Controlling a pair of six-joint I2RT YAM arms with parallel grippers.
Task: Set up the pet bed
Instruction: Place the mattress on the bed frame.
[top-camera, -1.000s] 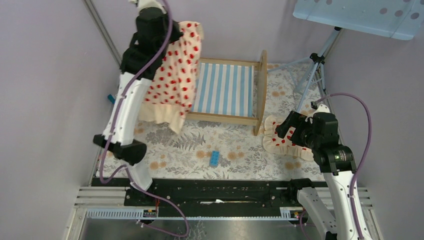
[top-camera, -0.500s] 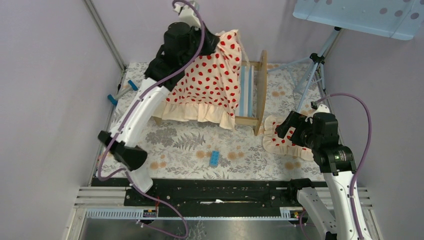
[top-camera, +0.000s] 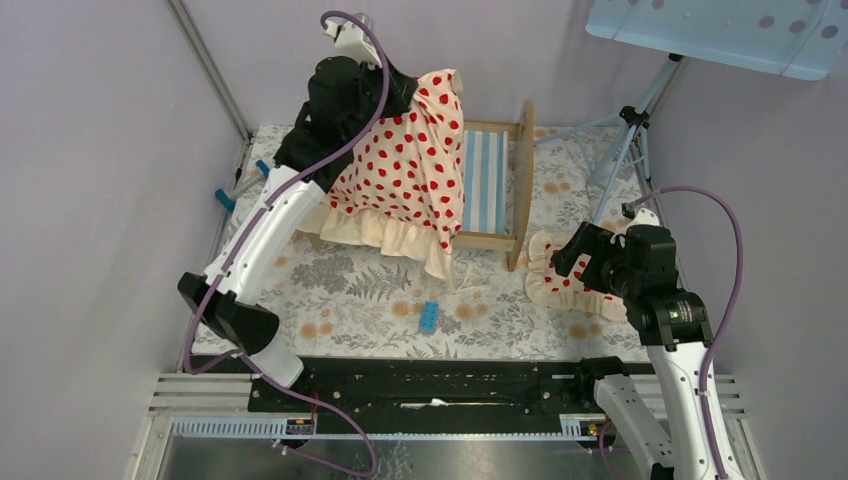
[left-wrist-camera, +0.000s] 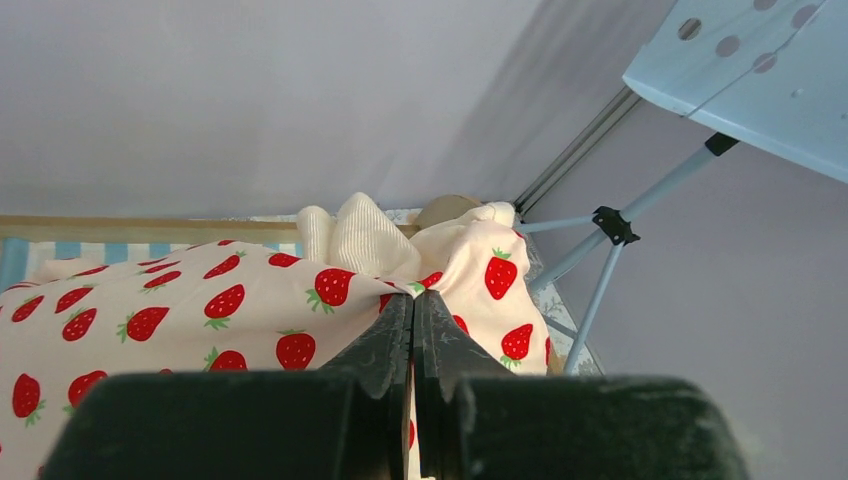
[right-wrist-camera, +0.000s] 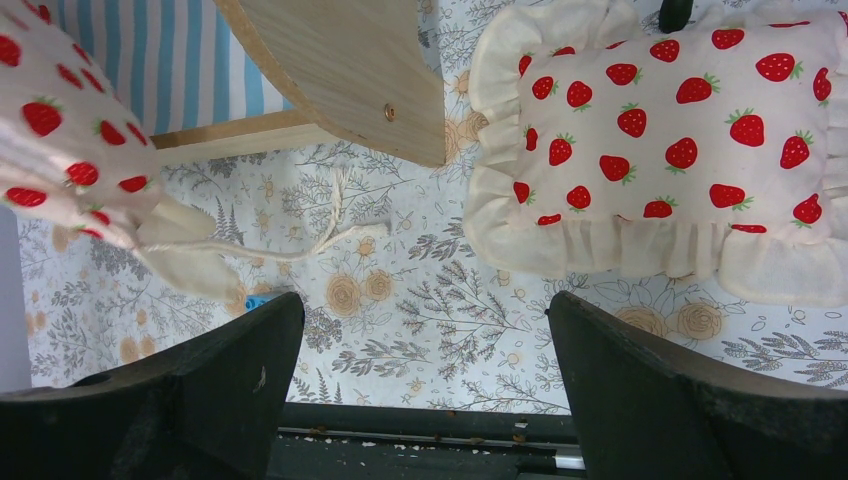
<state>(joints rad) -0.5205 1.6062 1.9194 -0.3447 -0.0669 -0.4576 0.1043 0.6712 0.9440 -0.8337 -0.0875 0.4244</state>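
Holding: the left tool (left-wrist-camera: 413, 300) is raised high at the far left, its fingers pressed together on a top edge of the blanket (top-camera: 400, 170).
Blanket: cream cloth with red strawberries and a ruffled hem. It hangs from the tool across the left and middle of the bed, and its lowest corner drops past the near rail toward the bench (top-camera: 350, 290).
Bed: the bed (top-camera: 486, 180) is a light wood frame at the far middle of the bench. Only a strip of blue-and-white mattress shows, next to the right end board (top-camera: 524, 170).
Long axis: it runs left to right across the bench, from one end board to the other.
Key relation: the bed lies below the left tool and to its right, and the left arm is the nearer one. Covering the bare strip likely means carrying the cloth rightward along that axis.
Right tool: the right tool (right-wrist-camera: 425, 310) has its jaws wide apart and holds nothing. It is well above the bench, near the pillow.
Pillow: the pillow (right-wrist-camera: 680, 140) lies flat on the bench just beside the right end board.
Stray: a small blue block (top-camera: 429, 316) sits near the front edge.
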